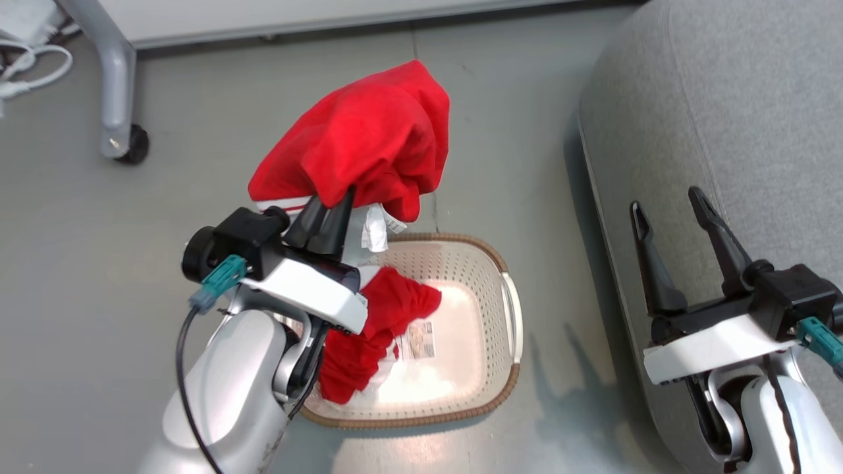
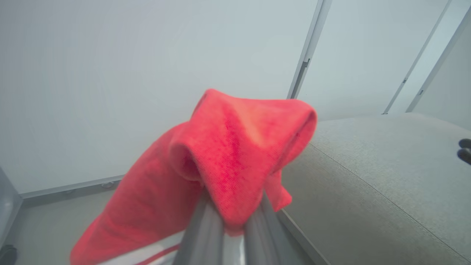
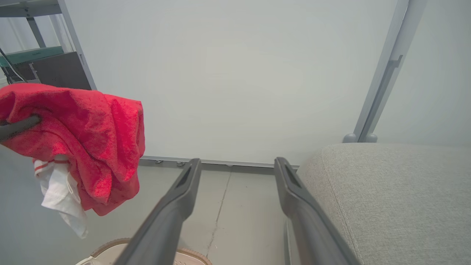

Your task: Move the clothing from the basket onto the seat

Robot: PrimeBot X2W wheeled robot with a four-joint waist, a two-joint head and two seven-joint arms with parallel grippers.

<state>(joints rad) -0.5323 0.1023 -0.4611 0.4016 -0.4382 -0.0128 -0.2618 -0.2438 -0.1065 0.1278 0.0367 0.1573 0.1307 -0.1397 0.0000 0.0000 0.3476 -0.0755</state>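
Observation:
A red garment (image 1: 369, 135) with white trim hangs in the air above the basket, pinched by my left gripper (image 1: 332, 204), which is shut on it. The same garment (image 2: 228, 158) drapes over the left fingers (image 2: 204, 228) in the left wrist view and appears at the left as a red bundle (image 3: 81, 136) in the right wrist view. A second red garment (image 1: 375, 322) lies crumpled in the cream basket (image 1: 487, 368), beside a barcode sticker (image 1: 418, 339). The grey seat (image 1: 724, 118) stands to the right. My right gripper (image 1: 668, 207) is open beside the seat's edge, holding nothing.
A grey metal leg with a black caster (image 1: 132, 145) stands at the back left, with white cables (image 1: 26, 66) beyond it. A white wall panel (image 3: 228, 73) runs behind. Bare grey floor (image 1: 99, 217) surrounds the basket.

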